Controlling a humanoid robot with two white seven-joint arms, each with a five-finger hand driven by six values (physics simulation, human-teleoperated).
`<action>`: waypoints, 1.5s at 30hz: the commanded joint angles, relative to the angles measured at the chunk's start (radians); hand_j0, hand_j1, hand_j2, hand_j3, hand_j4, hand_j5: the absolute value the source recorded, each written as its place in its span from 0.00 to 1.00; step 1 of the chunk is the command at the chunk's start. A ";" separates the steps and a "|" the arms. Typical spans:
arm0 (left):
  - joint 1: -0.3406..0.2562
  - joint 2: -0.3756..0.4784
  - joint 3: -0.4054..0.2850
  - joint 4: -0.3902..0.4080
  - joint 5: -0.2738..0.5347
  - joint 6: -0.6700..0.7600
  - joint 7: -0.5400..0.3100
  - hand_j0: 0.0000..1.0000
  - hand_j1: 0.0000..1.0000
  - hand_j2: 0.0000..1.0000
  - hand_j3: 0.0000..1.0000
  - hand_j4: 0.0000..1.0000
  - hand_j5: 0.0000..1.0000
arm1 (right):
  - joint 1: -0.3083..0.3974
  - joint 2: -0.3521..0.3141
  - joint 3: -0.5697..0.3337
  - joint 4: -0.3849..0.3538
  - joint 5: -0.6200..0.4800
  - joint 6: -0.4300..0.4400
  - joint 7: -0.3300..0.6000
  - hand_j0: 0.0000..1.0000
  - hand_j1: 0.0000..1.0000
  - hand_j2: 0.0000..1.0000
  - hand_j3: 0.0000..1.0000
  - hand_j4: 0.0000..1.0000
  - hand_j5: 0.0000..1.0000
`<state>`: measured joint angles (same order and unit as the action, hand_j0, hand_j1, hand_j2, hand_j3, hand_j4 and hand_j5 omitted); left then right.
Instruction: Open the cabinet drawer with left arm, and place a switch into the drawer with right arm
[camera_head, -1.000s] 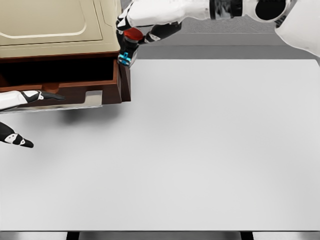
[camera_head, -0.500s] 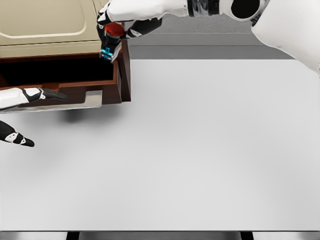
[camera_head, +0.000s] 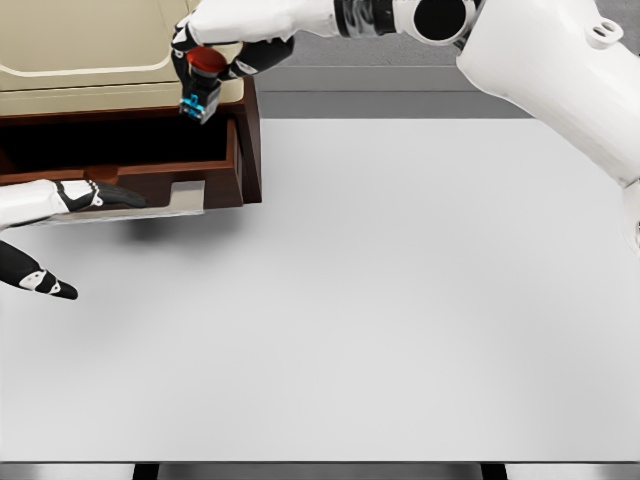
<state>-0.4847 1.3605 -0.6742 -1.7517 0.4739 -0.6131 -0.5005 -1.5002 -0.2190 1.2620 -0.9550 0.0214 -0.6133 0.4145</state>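
Desk: one wide pale grey desk (camera_head: 400, 300), bare across its near and right stretches.
Left hand: left hand (camera_head: 60, 235) at the left edge, fingers spread, one fingertip by the drawer front.
Drawer: one dark brown wooden drawer (camera_head: 150, 160) pulled out of one beige-topped cabinet (camera_head: 100, 50).
Right hand: right hand (camera_head: 215, 55) clamped on one red-capped switch with blue base (camera_head: 202, 85), over the drawer's right end.
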 joint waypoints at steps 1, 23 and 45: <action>0.000 0.006 0.002 -0.006 0.006 0.002 0.000 1.00 1.00 1.00 1.00 1.00 1.00 | 0.000 0.027 -0.001 0.041 -0.003 0.002 0.000 0.51 0.51 0.51 0.51 0.51 0.51; 0.002 -0.004 -0.001 -0.009 -0.006 0.002 -0.001 1.00 1.00 1.00 1.00 1.00 1.00 | 0.052 0.110 -0.075 0.079 0.022 0.002 -0.013 0.68 0.68 0.68 0.68 0.68 0.68; -0.005 -0.018 0.004 -0.009 -0.006 0.002 0.000 1.00 1.00 1.00 1.00 1.00 1.00 | 0.127 -0.473 -0.012 -0.402 0.020 0.002 -0.075 1.00 1.00 1.00 1.00 1.00 1.00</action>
<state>-0.4940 1.3444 -0.6728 -1.7609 0.4595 -0.6131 -0.5005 -1.3469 -0.4922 1.2264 -1.2385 0.0494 -0.6133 0.3749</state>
